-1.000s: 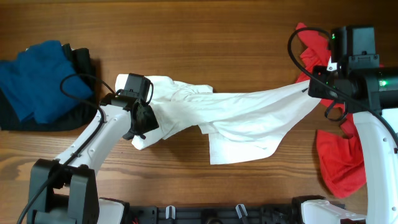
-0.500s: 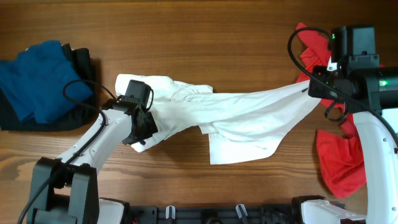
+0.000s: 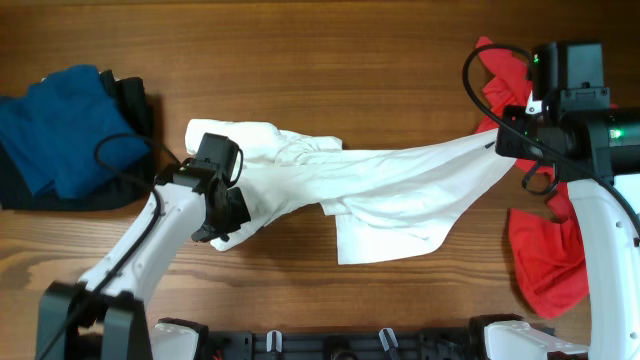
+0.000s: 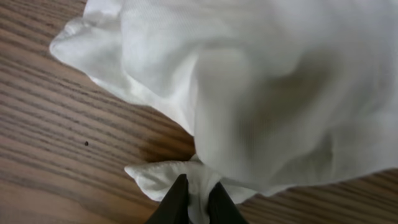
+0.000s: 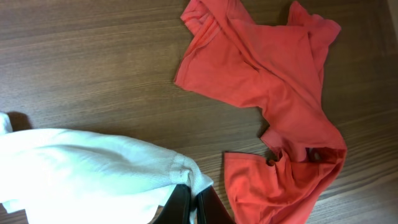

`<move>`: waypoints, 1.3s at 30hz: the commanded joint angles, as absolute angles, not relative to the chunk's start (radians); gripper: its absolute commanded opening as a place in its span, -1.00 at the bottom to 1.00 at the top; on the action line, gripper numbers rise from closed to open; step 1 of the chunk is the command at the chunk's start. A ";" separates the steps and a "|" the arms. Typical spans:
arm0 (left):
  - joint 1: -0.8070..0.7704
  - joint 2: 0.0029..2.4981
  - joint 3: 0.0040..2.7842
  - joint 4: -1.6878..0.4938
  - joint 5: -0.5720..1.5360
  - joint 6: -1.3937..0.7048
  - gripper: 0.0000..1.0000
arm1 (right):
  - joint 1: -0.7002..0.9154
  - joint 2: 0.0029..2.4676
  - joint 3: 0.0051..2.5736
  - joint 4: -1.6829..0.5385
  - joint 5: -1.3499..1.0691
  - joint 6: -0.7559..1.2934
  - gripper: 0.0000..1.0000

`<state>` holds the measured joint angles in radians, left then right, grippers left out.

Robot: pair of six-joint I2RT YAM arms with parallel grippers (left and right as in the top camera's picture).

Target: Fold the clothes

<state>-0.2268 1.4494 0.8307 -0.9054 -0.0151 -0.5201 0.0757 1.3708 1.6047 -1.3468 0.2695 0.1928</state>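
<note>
- White T-shirt lies stretched L to R across the mid tabletop, between the two arms. It's crumpled, esp. at the L end; no print shows.
- Left gripper is at the shirt's lower-L corner, low over the wood. Jaws narrow, pinching a small fold of white cloth. In the wrist view the rest of the shirt bunches up just beyond it.
- Right gripper is at the shirt's R end. Jaws pressed together w/ a white edge caught in them. That end looks held up off the wood, w/ the cloth drawn fairly taut toward it.
- A broad flap of the shirt spreads toward the near edge around the middle, flat on the wood.
- Red garment is loose and rumpled at far R, partly under the R arm, just beside the shirt's R end.
- Blue garment is at far L, lying on top of a black garment. Both are near the shirt's L end, not touching it.
</note>
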 commanded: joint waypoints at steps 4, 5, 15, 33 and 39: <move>-0.220 1.401 0.825 -0.913 0.083 -0.505 -0.92 | 0.072 1.369 1.615 -1.348 0.264 0.201 -0.91; -0.220 1.401 0.825 -0.914 0.090 -0.505 -0.92 | 0.072 1.369 1.615 -1.348 0.264 0.202 -0.92; -0.220 1.401 0.825 -0.937 0.095 -0.504 -0.92 | 0.072 1.381 1.556 -1.365 0.264 0.202 -0.91; -0.215 1.400 0.825 -0.987 -0.107 -0.591 -0.92 | -0.014 1.582 1.204 -1.042 0.254 0.250 -0.91; -0.215 1.401 0.825 -0.970 -0.107 -0.591 -0.92 | -0.112 1.646 1.204 -1.012 0.253 0.241 -0.91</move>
<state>-0.2214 1.4136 0.8299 -0.9791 -0.0822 -0.5743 -0.0666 1.6081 1.2114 -1.0245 0.2546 0.2310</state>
